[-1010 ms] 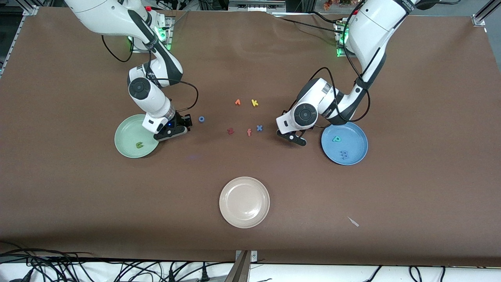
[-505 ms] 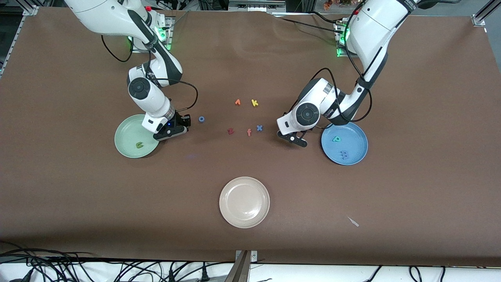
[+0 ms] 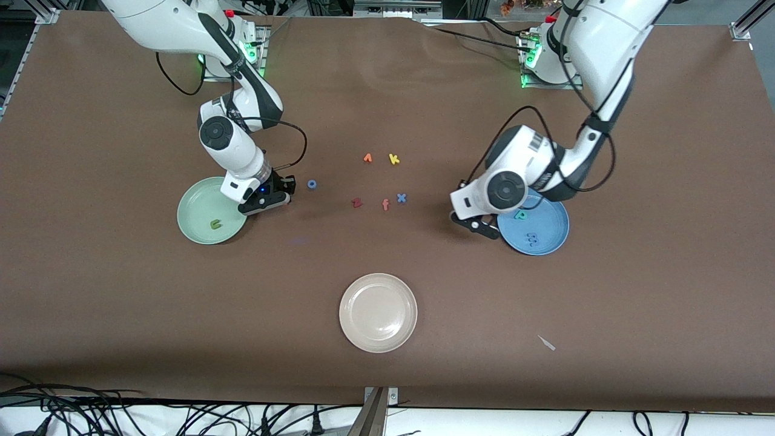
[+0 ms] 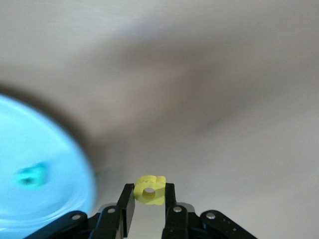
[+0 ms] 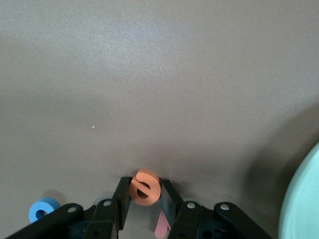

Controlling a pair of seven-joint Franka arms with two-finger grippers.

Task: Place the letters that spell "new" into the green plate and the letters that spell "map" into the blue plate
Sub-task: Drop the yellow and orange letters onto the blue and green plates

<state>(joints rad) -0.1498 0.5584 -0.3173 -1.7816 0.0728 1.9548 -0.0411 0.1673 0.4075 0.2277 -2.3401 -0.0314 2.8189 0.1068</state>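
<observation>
Left gripper (image 4: 148, 199): fingers clamped on the yellow a (image 4: 149, 189), letter pinched between the two pads, lifted off the table (image 3: 545, 290). It hangs over bare table just beside the blue plate (image 3: 554, 239), at the plate's edge toward the table's middle. In the blue plate lie the teal-green p (image 3: 520, 215) and the blue m (image 3: 532, 239), apart from each other; the m lies nearer the front camera.

Right gripper (image 5: 144, 199): fingers clenched on the orange e (image 5: 145, 187), held edge-on between the pads. A pink-red piece (image 5: 162, 226) shows just under the fingers, too little visible to name. The gripper is low over the table just beside the green plate (image 3: 192, 213), on the side toward the table's middle. The olive-green n (image 3: 215, 224) lies in the green plate.

Outward, on the table between the two arms: blue o (image 3: 312, 184) near the right gripper, orange piece (image 3: 367, 158) and yellow k (image 3: 394, 159) side by side, then dark red z (image 3: 356, 203), salmon f (image 3: 385, 205) and blue x (image 3: 401, 197) nearer the front camera. Cream-white plate (image 3: 378, 312) sits nearest the camera, well apart from both grippers.
</observation>
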